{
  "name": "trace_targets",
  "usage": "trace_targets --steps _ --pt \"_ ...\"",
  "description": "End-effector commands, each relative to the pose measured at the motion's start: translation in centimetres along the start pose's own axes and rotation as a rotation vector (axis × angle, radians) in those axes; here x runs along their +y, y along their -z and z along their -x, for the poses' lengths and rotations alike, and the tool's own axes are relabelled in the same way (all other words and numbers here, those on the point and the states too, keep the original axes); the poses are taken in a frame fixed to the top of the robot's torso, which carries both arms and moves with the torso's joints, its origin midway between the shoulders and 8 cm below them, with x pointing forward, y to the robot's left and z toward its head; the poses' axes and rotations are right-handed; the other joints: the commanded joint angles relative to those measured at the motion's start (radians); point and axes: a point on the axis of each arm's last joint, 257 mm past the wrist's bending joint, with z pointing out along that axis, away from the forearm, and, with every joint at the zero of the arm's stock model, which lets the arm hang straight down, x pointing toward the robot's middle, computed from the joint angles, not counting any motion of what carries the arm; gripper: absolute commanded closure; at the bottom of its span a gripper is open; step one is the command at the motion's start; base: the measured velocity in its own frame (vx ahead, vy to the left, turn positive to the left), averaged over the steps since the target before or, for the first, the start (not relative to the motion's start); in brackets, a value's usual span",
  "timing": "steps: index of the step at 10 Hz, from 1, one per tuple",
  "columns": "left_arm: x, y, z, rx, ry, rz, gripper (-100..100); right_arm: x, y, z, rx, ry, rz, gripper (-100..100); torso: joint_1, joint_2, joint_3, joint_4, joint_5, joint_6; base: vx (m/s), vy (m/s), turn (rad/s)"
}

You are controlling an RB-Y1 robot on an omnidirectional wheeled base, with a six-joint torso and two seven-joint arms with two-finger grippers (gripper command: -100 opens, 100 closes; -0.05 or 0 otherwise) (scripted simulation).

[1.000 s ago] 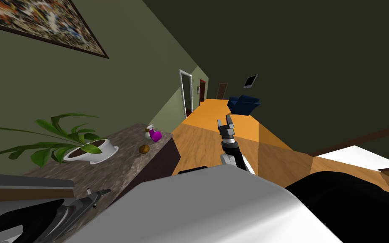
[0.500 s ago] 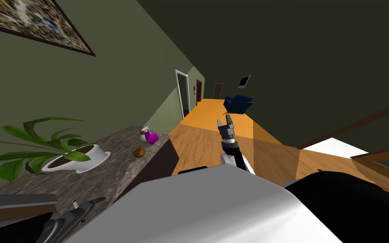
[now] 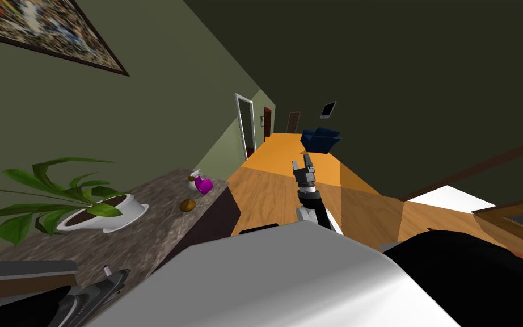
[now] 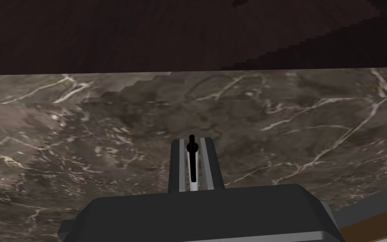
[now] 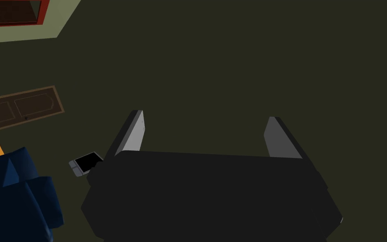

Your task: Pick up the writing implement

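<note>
The left end effector (image 4: 192, 142) is pinching the pen (image 4: 192, 166). Its two grey fingers (image 4: 178, 164) are pressed close together, one on each side of the pen, with only the pen between them. The pen is thin and black, with a white part low down near the dark box. Its black tip sticks out a little past the fingertips. Under the pen is the surface (image 4: 293, 126), which is brown-grey stone with white lines, like marble. I cannot tell if the pen touches the surface or is just above it. Past the edge of the surface is a dark brown wood area (image 4: 146, 33). In the head view, the left end effector is low at the near end of the surface, close to the robot. Farther along the surface sits a green plant in a white pot (image 3: 130, 213). Farther still, near the far end, are a small brown round thing (image 3: 186, 205) and a purple spray bottle (image 3: 202, 183), close to each other. The right end effector (image 3: 304, 167) is held up over the wood floor (image 3: 266, 193), well apart from the surface. Its fingers (image 5: 133, 134) are spread wide and hold nothing. A blue armchair (image 3: 320, 139) sits far down the hall.
</note>
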Motion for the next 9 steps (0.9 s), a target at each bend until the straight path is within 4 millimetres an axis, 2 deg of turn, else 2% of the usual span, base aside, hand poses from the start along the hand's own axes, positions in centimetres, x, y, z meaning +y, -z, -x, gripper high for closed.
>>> trace_targets --steps 1,2,4,6,7,8,9 --pt "0.0 0.0 0.0 0.000 0.000 0.000 0 0.0 0.0 0.0 0.000 0.000 0.000 0 0.000 0.000 0.000 0.000 0.000 0.000 0.000 0.000 0.000" --pt "-1.4 0.2 0.6 -0.001 -0.023 -0.008 100 0.0 0.0 0.0 0.000 0.000 0.000 0 0.000 0.000 0.000 0.000 0.000 0.000 -0.003 0.005 0.282" --pt "-3.5 0.7 1.0 0.001 -0.056 -0.018 100 0.0 0.0 0.0 0.000 0.000 0.000 0 0.000 0.001 0.001 0.000 0.000 -0.001 -0.008 0.001 0.192" --pt "-4.2 0.9 1.1 0.002 -0.067 -0.021 100 0.0 0.0 0.0 0.000 0.000 0.000 0 0.000 0.000 0.000 0.000 0.000 0.000 -0.006 0.002 0.058" --pt "-5.7 1.2 1.3 0.005 -0.090 -0.027 100 0.0 0.0 0.0 0.000 0.000 0.000 0 0.000 0.000 0.000 0.000 0.000 0.000 -0.005 0.005 0.186" --pt "-5.0 1.0 1.4 0.004 -0.079 -0.025 100 0.0 0.0 0.0 0.000 0.000 0.000 0 0.000 0.000 0.000 0.000 0.000 -0.001 -0.001 -0.001 0.036" --pt "-5.2 1.0 1.4 0.004 -0.081 -0.026 0 0.0 0.0 0.0 0.000 0.000 0.000 0 0.000 0.000 0.000 0.000 0.000 0.000 0.000 0.000 0.000"
